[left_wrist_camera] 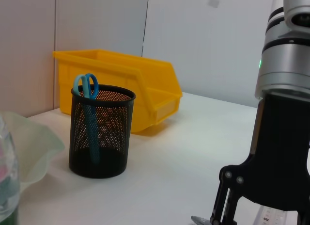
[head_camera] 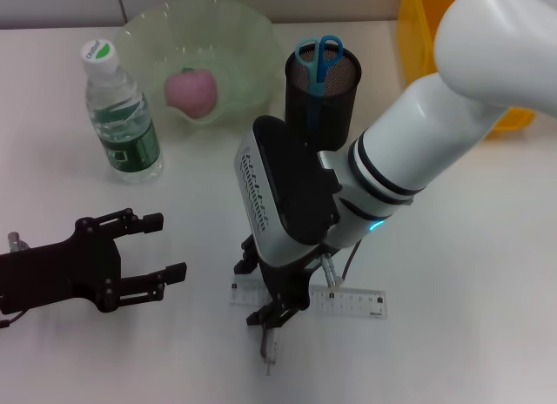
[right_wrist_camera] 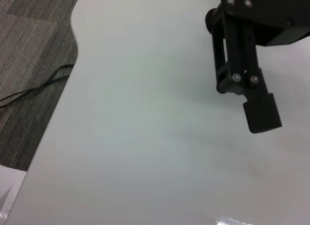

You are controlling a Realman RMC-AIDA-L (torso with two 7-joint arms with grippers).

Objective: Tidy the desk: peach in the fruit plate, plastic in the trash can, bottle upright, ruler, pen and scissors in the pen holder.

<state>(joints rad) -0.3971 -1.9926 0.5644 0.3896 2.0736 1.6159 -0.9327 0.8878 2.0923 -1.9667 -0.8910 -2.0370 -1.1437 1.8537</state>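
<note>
- Done: peach [head_camera: 191, 91] lies in the fruit plate [head_camera: 235, 38]; bottle [head_camera: 122, 117] stands upright on the bench [head_camera: 470, 247]; scissors [head_camera: 318, 60] stand in the pen holder [head_camera: 320, 99].
- Left: ruler [head_camera: 352, 301] lies flat on the bench, and a pen [head_camera: 269, 350] lies beside it; neither is in the holder. No loose plastic is visible.
- Right tool [head_camera: 277, 313] is lowered over the ruler and pen; its fingers are partly spread, not pinching.
- Left tool [head_camera: 165, 245] hovers over the bench near the bottle, fingers spread, holding nothing.
- Bottle cap and label carry print too small to read; ruler markings are likewise illegible.
</note>
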